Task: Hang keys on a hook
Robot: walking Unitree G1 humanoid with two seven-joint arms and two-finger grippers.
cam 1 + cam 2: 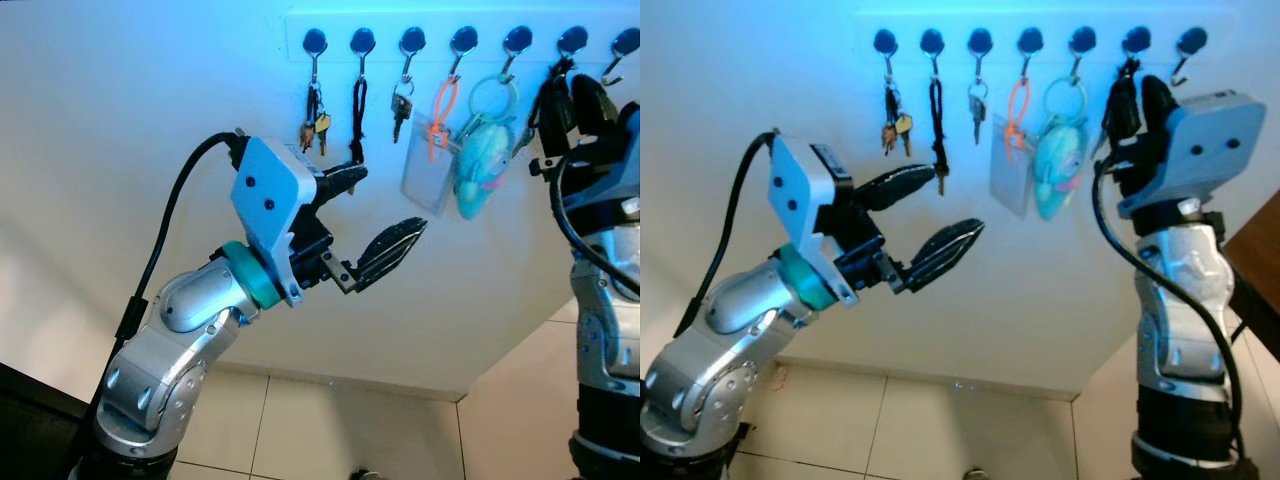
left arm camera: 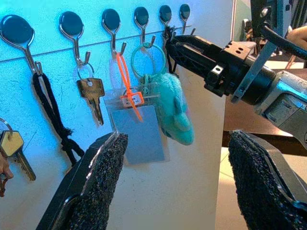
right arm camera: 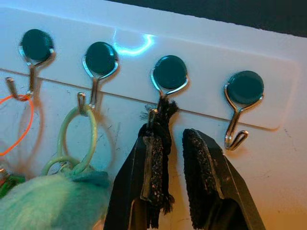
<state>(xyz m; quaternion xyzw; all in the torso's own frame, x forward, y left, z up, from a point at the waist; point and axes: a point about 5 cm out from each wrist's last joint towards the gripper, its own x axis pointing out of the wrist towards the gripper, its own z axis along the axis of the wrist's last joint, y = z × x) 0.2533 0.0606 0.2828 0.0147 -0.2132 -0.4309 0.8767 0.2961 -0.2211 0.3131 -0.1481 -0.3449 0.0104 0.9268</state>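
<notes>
A white rack [image 3: 201, 48] on the wall carries a row of dark-capped hooks. A black cord loop [image 3: 163, 115] hangs on the second hook from the right [image 3: 169, 72]. My right gripper [image 3: 172, 139] is raised to that hook, its fingers slightly open either side of the cord, which rests against one pad. Whatever hangs from the cord lower down is hidden behind the fingers. The same gripper [image 1: 1138, 85] is at the rack's right end. The last hook [image 3: 244, 86] is bare. My left gripper [image 1: 390, 200] is held up below the rack, wide open and empty.
The other hooks hold a bunch of keys [image 1: 315, 128], a black cord [image 1: 357, 120], a single key [image 1: 400, 108], a clear badge on an orange strap [image 1: 428, 165] and a teal plush on a green ring [image 1: 480, 165]. Tiled floor [image 1: 300, 420] lies below; dark furniture [image 1: 1255, 270] stands at the right.
</notes>
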